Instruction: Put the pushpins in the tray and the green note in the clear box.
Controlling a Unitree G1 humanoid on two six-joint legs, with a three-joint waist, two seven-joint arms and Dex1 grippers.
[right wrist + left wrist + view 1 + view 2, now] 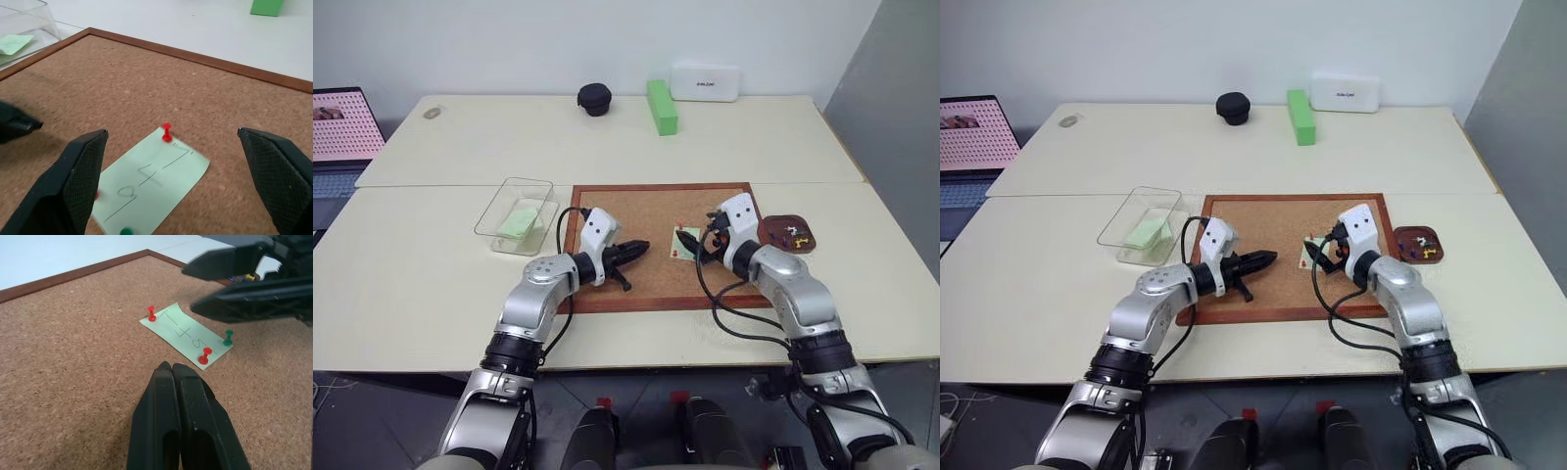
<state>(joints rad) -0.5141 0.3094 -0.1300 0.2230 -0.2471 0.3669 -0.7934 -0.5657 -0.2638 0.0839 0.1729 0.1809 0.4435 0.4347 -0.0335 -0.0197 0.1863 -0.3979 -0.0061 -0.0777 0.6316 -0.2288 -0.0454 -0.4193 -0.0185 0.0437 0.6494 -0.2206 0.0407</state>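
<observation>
Left wrist view: left pincer (pixel 171 368) closed, empty; right pincer (pixel 171 147) wide open over green note (pixel 151 183).

The two head cameras are looking forward and down from above the arms, taking in the whole pale surface (pixel 431 294), with the cork board (pixel 656 211) near the middle; the two views are sharing almost the same scene, shifted slightly sideways. The left wrist camera is sitting low and close over the board, looking along its own shut jaws toward the green note (pixel 183 330). The right wrist camera is facing that same note (pixel 151 183) from the opposite side, just as near, between its wide-spread jaws. Both wrist views are sharing the note and the cork around it.
</observation>
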